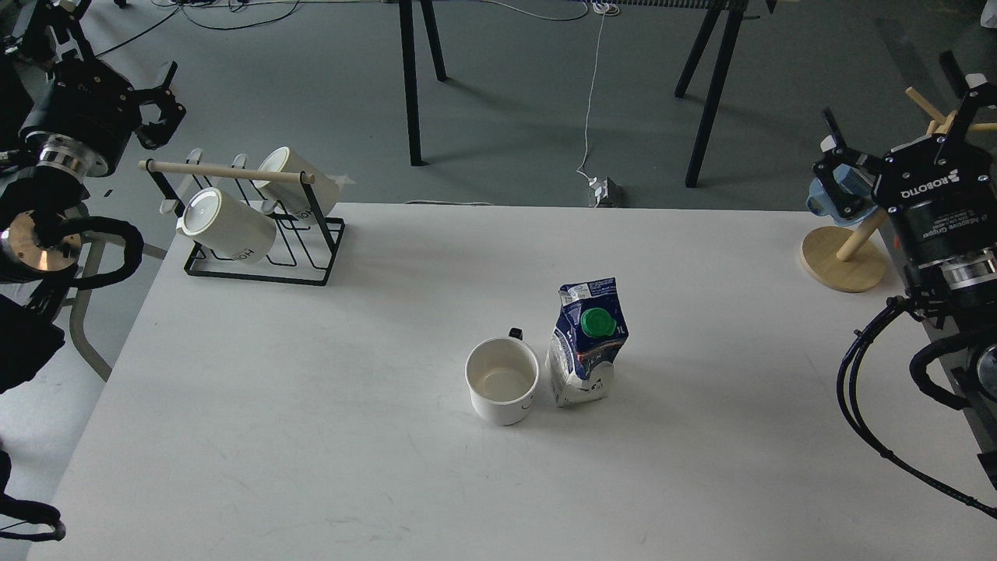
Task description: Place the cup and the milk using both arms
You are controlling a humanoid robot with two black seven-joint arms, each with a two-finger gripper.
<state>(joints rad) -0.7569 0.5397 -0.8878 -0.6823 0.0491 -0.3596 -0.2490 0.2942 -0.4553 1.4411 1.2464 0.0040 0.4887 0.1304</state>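
Two objects stand together near the middle of a white table [311,436]: a white cup [502,380] and a milk carton [586,343]. The cup is upright and empty, with its small black handle pointing to the far side and part of a black drawn face showing on its near side. The carton stands just to the right of the cup, very close to it; whether they touch cannot be told. It is blue and white with a green screw cap on its sloped top, and its lower body looks dented.

Neither arm is near these two. The left gripper [160,109] hangs beyond the far left corner of the table, its fingers spread apart and holding nothing. The right gripper [896,117] is raised at the far right edge, its fingers also spread apart and empty.

On the far left of the table a black wire rack [311,245] with a wooden top bar holds two white mugs [226,224] lying on their sides. At the far right a wooden mug tree [841,261] stands on a round base, with a blue mug [835,199] hanging on it just behind the right gripper.
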